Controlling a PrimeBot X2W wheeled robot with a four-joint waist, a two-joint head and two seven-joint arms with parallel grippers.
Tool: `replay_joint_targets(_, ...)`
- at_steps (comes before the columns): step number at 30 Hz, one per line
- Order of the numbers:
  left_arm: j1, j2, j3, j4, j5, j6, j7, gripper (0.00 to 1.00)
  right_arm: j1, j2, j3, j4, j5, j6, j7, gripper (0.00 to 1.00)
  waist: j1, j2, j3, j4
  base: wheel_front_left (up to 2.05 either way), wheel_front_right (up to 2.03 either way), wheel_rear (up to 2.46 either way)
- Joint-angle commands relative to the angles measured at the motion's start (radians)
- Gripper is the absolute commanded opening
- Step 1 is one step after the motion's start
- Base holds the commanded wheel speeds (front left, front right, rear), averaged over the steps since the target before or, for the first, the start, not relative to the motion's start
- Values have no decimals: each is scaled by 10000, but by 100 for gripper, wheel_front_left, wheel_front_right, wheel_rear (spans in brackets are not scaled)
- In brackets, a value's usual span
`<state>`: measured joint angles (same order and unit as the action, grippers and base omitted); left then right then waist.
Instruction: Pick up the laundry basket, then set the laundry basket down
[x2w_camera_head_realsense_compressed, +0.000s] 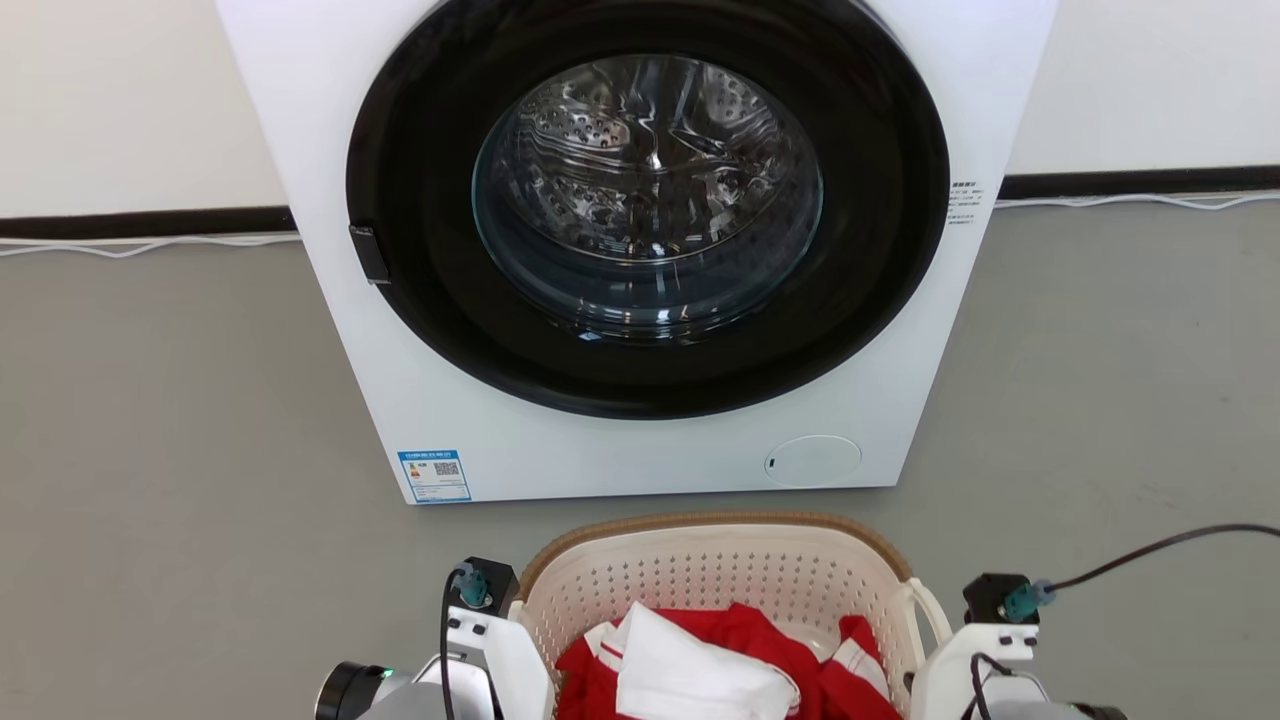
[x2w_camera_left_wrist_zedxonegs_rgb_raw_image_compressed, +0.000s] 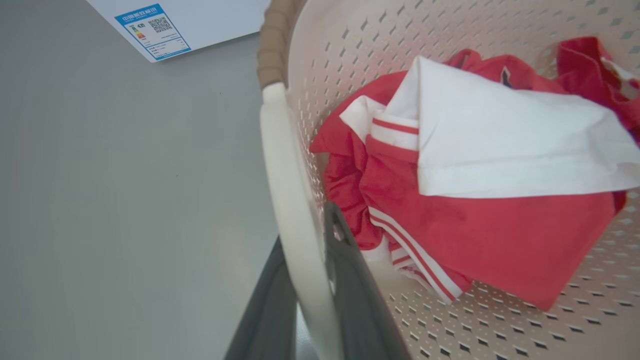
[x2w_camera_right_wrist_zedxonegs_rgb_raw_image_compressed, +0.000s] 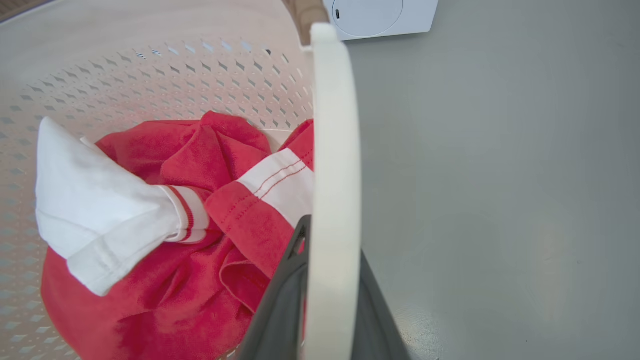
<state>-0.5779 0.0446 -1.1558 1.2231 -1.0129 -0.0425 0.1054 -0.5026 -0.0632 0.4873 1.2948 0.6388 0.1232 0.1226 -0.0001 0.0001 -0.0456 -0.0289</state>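
Blue label (x2w_camera_left_wrist_zedxonegs_rgb_raw_image_compressed: 152, 31) headed 中国能效标识, QR code (x2w_camera_left_wrist_zedxonegs_rgb_raw_image_compressed: 160, 23), low on washing machine (x2w_camera_head_realsense_compressed: 640, 450) front

The head view's top edge cuts off the upper part of the white front-loading washing machine (x2w_camera_head_realsense_compressed: 620, 455). Its bottom edge cuts off the near half of the cream-white perforated plastic laundry basket (x2w_camera_head_realsense_compressed: 720, 570) and of the red-and-white clothes (x2w_camera_head_realsense_compressed: 760, 635), which hide the basket's floor. Print on the blue-bordered label (x2w_camera_head_realsense_compressed: 434, 476) and on the small side sticker (x2w_camera_head_realsense_compressed: 968, 203) is too small to read. In the wrist views, the white loop handles (x2w_camera_left_wrist_zedxonegs_rgb_raw_image_compressed: 290, 200) cover part of the dark fingers of the left gripper (x2w_camera_left_wrist_zedxonegs_rgb_raw_image_compressed: 310, 250) and the right gripper (x2w_camera_right_wrist_zedxonegs_rgb_raw_image_compressed: 332, 250).
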Motion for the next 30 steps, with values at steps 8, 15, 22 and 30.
replay_joint_targets(8,-53,56,-175,-404,-85,62,147,0,31,129,737,-274,577,75,-147,0,1,-1,-137,9,0,0,0)
replay_joint_targets(15,-61,56,-278,-444,-201,81,126,0,-17,129,1214,-292,1025,75,-161,0,1,-1,-80,24,0,0,0)
replay_joint_targets(22,-114,56,-356,-327,-293,48,100,0,-90,130,1613,-265,1427,75,-200,0,1,-1,-98,31,0,0,0)
replay_joint_targets(30,-160,56,-435,-229,-382,5,59,0,-181,130,2009,-210,1805,75,-263,0,1,-1,-142,35,0,0,0)
